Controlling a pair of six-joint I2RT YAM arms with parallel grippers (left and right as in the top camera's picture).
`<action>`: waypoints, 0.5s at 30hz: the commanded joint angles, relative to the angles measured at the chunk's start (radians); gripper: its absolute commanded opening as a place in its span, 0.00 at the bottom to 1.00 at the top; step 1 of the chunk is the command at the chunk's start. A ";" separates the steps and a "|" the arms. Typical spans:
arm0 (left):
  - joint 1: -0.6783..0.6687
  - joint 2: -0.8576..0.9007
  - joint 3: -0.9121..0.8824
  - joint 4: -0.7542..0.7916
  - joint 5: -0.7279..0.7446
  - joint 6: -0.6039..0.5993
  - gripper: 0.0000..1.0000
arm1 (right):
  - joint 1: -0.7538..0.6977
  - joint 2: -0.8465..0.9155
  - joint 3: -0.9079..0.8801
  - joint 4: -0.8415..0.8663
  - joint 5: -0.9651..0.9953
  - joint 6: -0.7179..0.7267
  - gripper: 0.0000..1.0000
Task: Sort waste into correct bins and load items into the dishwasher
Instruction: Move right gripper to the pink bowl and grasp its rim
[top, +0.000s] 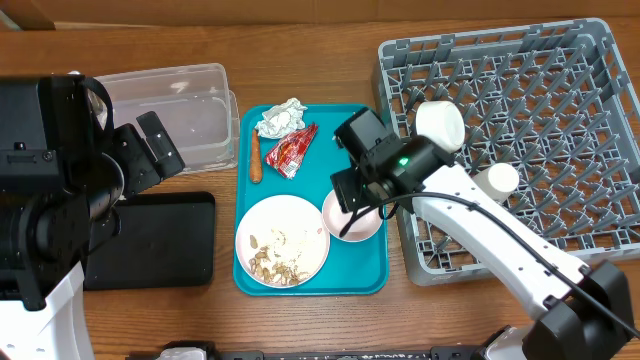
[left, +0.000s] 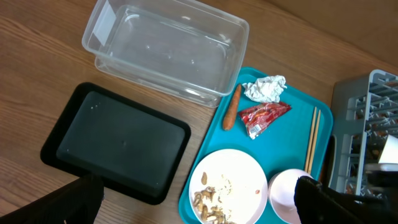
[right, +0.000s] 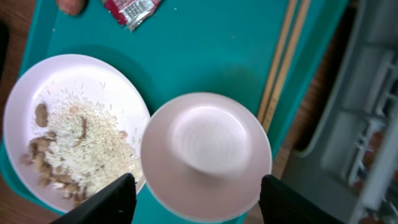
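1 pink bowl (right: 205, 155), 1 white bowl (top: 440, 125), 1 plate (top: 282, 240), 2 chopsticks (left: 313, 140); L jaws wide, R part open.

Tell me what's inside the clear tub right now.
Nothing: the clear tub looks empty in the left wrist view, its whole floor showing. Overhead, the left arm covers one end.

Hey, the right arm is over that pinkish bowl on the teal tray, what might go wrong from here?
One: the pinkish bowl appears to touch the plate, and one finger of the right pincer hangs over that spot, so closing might jolt the plate and scatter rice. Two: the chopsticks lie just beside the bowl, so lifting it might drag them off the teal tray.
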 joint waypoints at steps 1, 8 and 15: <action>0.006 0.003 0.005 0.001 -0.005 0.019 1.00 | -0.011 0.005 -0.084 0.089 -0.026 -0.256 0.68; 0.006 0.003 0.005 0.001 -0.005 0.019 1.00 | -0.031 0.038 -0.161 0.195 -0.015 -0.429 0.74; 0.006 0.003 0.005 0.001 -0.005 0.019 1.00 | -0.092 0.121 -0.161 0.297 -0.012 -0.488 0.71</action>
